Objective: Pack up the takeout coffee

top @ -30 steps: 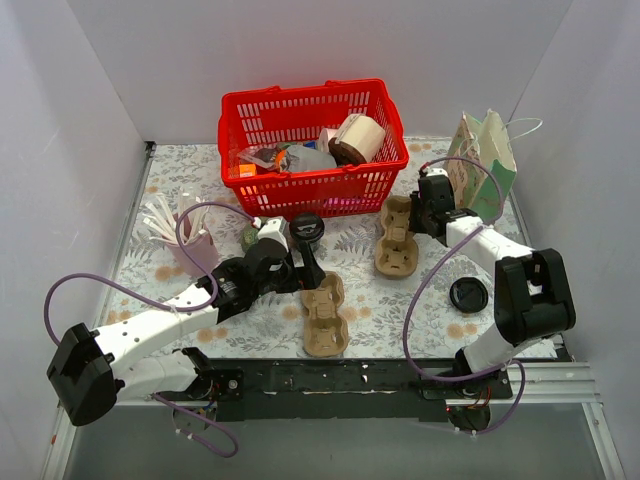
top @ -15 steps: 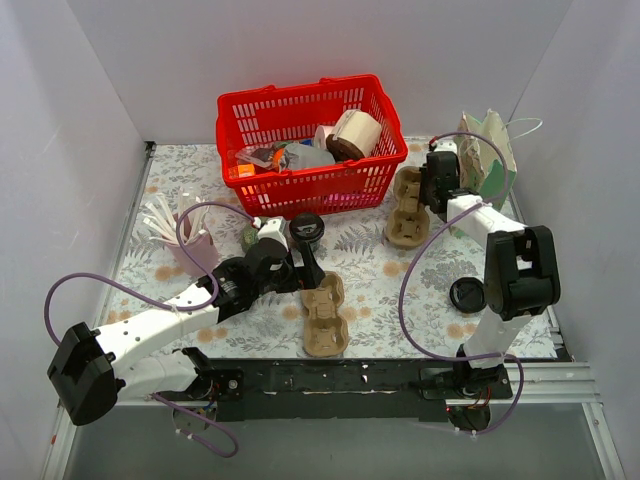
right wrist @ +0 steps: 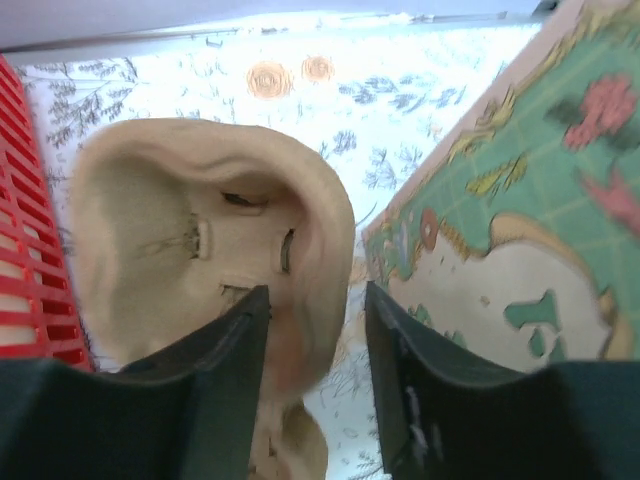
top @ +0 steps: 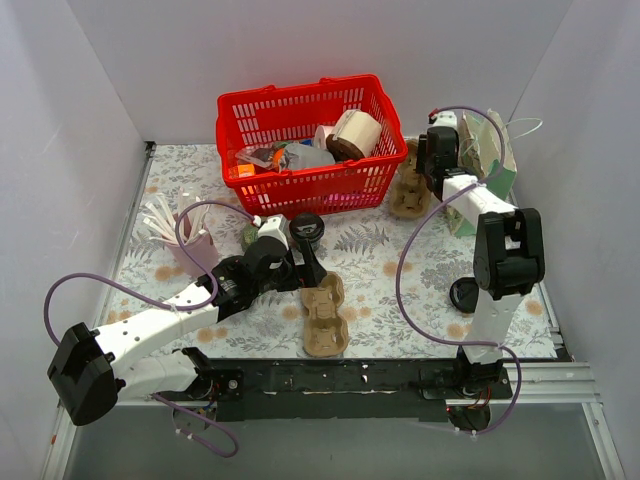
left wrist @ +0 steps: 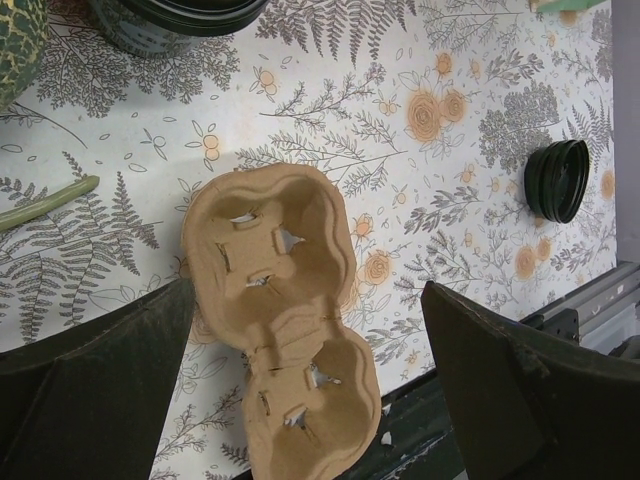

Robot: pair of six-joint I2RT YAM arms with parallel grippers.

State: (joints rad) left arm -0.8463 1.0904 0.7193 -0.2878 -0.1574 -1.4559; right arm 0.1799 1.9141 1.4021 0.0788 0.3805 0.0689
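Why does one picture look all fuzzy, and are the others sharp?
Right wrist view: fuzzy, the cardboard carrier and green bag look soft, very close to the lens. Left wrist view: sharp on the other carrier and flowery tablecloth; only its dark fingers blur. Top view: clear, evenly lit, faint shadows.

plain white walls (top: pixel 300 40) on the left, back and right of the frame, table (top: pixel 375 285) under a fern-and-flower print cloth; black rail (top: pixel 330 378) along the bottom edge, soft even light
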